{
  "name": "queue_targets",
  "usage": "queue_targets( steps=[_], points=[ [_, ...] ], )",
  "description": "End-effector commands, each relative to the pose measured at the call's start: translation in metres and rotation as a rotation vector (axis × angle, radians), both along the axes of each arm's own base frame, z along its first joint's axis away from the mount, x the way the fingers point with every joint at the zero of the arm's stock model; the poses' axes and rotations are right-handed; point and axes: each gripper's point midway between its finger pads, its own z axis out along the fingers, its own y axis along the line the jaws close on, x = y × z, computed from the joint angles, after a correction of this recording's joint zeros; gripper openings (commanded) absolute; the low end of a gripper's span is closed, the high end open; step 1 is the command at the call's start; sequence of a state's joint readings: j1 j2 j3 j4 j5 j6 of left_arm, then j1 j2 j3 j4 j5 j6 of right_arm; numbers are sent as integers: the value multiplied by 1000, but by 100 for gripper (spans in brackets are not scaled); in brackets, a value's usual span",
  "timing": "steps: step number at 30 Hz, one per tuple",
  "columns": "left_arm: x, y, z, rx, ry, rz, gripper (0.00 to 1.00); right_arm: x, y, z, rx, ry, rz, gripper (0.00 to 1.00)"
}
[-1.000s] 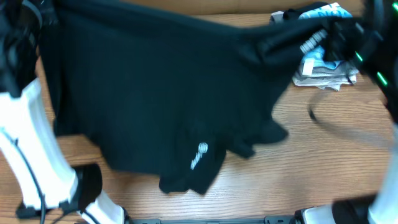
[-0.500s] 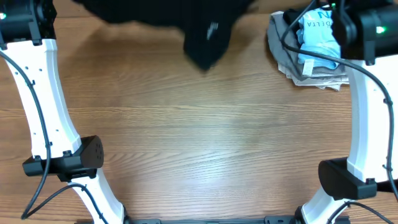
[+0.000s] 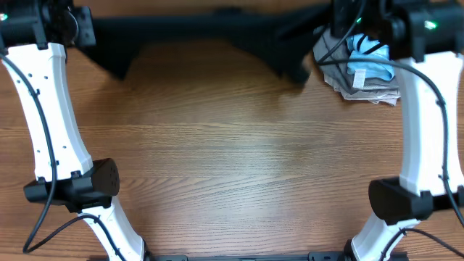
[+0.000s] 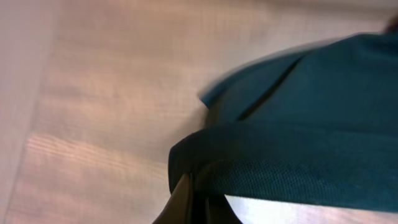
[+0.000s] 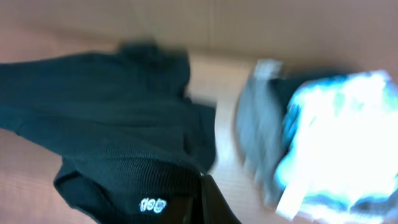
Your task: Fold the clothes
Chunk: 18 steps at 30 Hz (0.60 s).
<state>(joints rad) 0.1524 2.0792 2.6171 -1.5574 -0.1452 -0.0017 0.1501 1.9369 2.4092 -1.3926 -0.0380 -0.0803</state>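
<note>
Half a second back the black garment (image 3: pixel 210 29) hung bunched over the far middle of the table (image 3: pixel 232 152). It is now drawn out as a dark band along the far edge, with two corners drooping onto the wood. The left gripper (image 4: pixel 198 204) is clamped on a folded hem at one end, and the right gripper (image 5: pixel 208 202) is pinched on the fabric at the other. The tabletop is light brown wood grain, bare through the middle. Near the far right corner sits a pile of folded clothes (image 3: pixel 373 87), a light blue shirt (image 3: pixel 370 64) on top and a grey garment (image 5: pixel 252 134) at its side. A small white logo (image 5: pixel 152 203) shows beside the right fingers, too blurred to read.
</note>
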Motion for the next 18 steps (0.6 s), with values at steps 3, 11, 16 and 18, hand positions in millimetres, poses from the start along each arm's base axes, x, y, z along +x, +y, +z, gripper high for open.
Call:
queue_targets(
  steps=[3,11,16,18],
  points=[
    [-17,6,-54,-48,207,56,4,-11,-5,-50,47,185,-74,4],
    [-41,-15,-72,-161,308,21,4,-52,-3,-85,90,410,-120,4],
    [-74,-18,-76,-158,372,37,4,-81,6,-87,141,472,-91,4],
    [-91,-19,-78,-166,397,52,4,-96,9,-91,161,497,-80,4]
  ],
)
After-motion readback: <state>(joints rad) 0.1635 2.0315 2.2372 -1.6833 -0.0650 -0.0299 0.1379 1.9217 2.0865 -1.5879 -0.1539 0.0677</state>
